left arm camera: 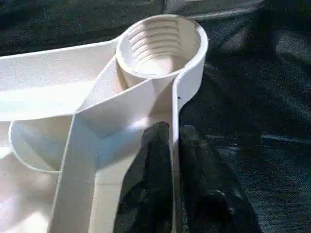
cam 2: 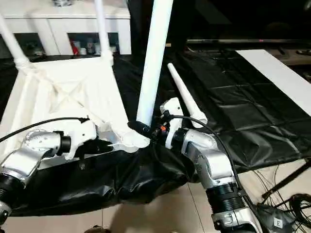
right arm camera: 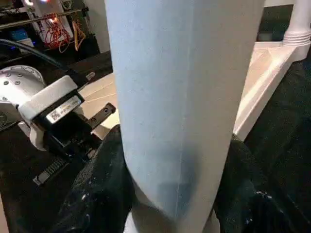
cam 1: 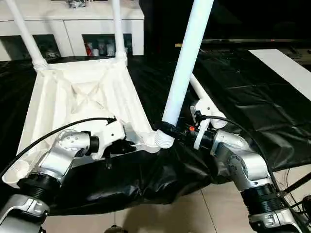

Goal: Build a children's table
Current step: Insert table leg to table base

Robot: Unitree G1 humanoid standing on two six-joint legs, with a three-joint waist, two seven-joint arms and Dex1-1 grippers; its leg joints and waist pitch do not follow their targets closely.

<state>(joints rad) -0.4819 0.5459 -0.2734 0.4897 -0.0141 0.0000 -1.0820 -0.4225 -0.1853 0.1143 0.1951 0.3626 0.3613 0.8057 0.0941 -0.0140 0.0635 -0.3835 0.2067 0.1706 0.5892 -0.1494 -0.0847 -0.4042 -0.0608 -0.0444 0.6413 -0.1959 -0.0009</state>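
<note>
The white table top (cam 1: 82,97) lies underside up on the black sheet. Two legs (cam 1: 24,34) (cam 1: 118,29) stand in its far corners. My left gripper (cam 1: 127,144) is shut on the top's near side wall, fingers (left arm camera: 155,145) pinching it just short of the threaded near right socket (left arm camera: 158,43), which looks empty. My right gripper (cam 1: 170,128) is shut on a third leg (cam 1: 187,58) near its lower end. That leg is held almost upright, its ribbed end right beside that corner. A fourth leg (cam 1: 201,94) lies on the sheet behind my right wrist.
The black-sheeted table (cam 1: 252,97) runs right and far, its sheet sagging over the front edge (cam 1: 146,184) above tiled floor. A white cabinet (cam 1: 73,24) stands behind. A white strip (cam 1: 286,68) lies at the far right. Cables (cam 2: 291,204) lie on the floor.
</note>
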